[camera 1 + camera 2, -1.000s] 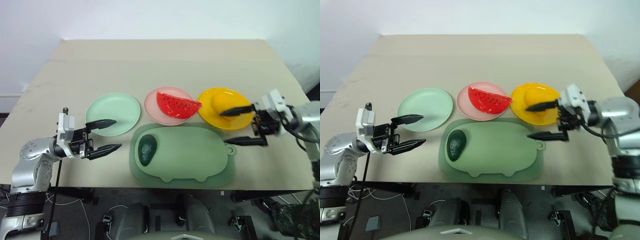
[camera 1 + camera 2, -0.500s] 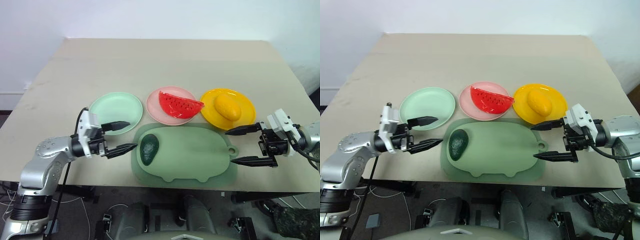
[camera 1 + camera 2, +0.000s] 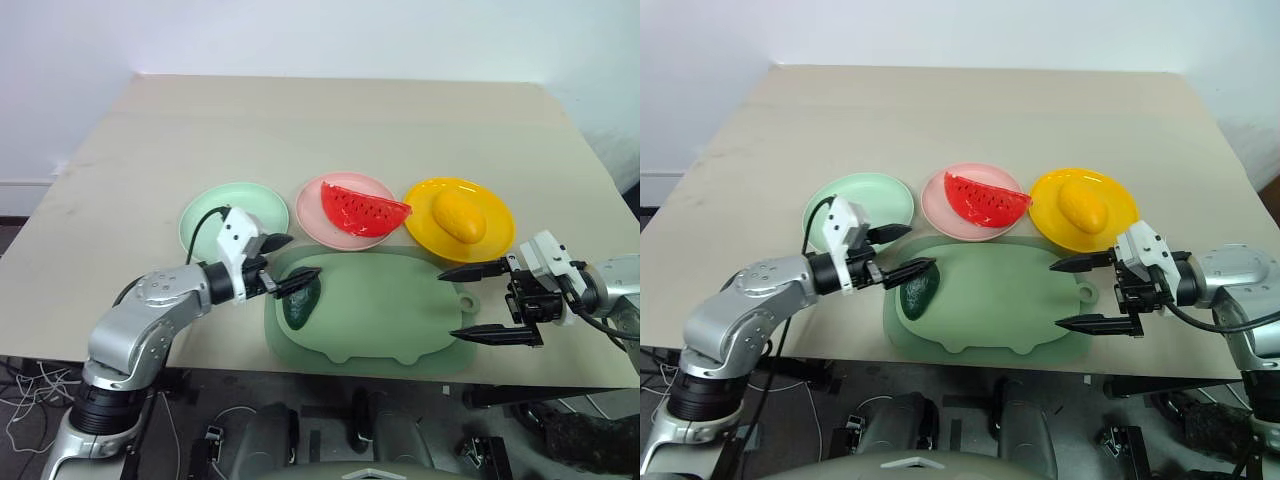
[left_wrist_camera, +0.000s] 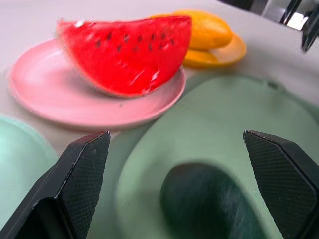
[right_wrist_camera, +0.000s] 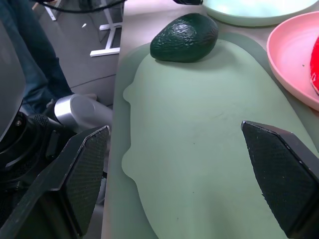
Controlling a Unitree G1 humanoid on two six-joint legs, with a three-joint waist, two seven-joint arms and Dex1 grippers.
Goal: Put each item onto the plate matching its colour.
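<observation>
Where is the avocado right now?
The avocado lies on the left end of the pale green board, just below the mint green plate, with the open left gripper right at it.

3 plates, 3 toy foods, 1 cutting board, 2 grippers.

Avocado blurred and cut by the frame edge; mint plate partly hidden behind the left claw

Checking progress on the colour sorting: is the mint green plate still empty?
Empty. The mint green plate shows only bare plastic, while the avocado lies on the pale green cutting board, with the left gripper just reaching it.
</observation>
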